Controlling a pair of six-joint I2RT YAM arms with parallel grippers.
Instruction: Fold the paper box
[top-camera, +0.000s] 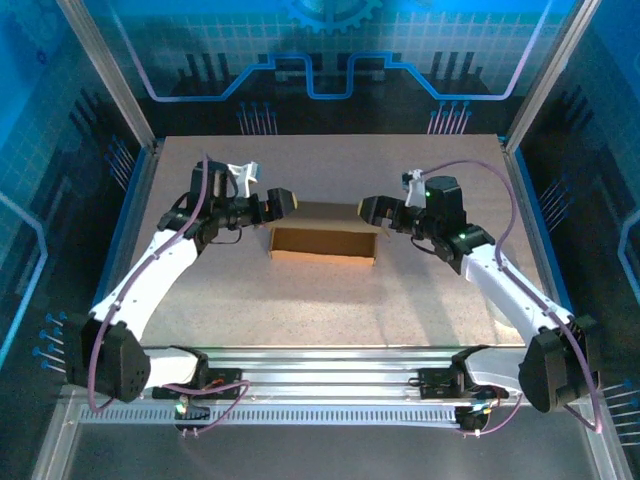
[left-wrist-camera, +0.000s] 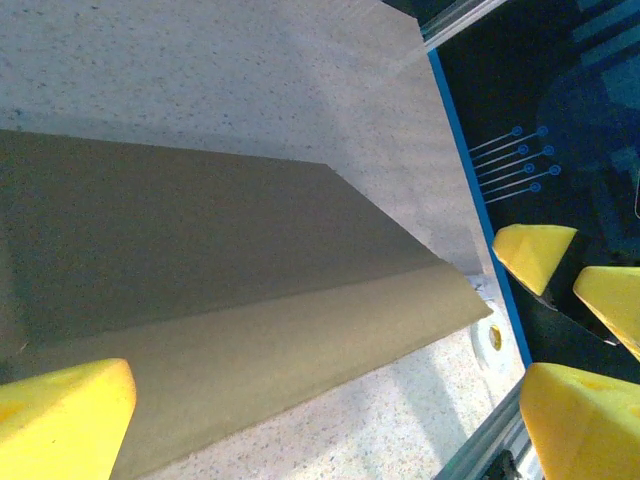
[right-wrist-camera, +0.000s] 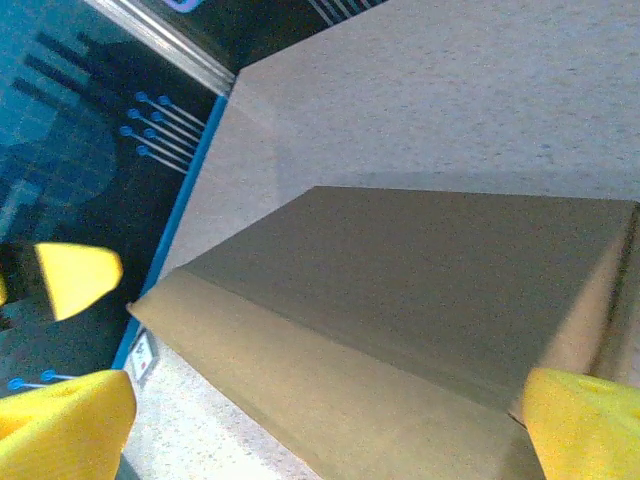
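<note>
**Brown card, yellow tips, blue walls**

The paper box (top-camera: 322, 238) is plain brown cardboard, a warmer tan on its near face. The table (top-camera: 330, 300) is pale beige with fine dark speckles. The left gripper (top-camera: 284, 203) and the right gripper (top-camera: 368, 211) have bright yellow fingers (left-wrist-camera: 60, 420). The left arm (top-camera: 150, 275) and the right arm (top-camera: 510, 285) are white with black joints, and their cables (top-camera: 200, 185) are purple. The walls (top-camera: 330, 50) are deep blue, patterned with lighter blue circuit lines.

Speckled table (top-camera: 330, 300), blue circuit-patterned walls (top-camera: 40, 130)

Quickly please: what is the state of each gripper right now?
Left gripper: open, holding nothing, beside the box.
Right gripper: open, holding nothing.
</note>
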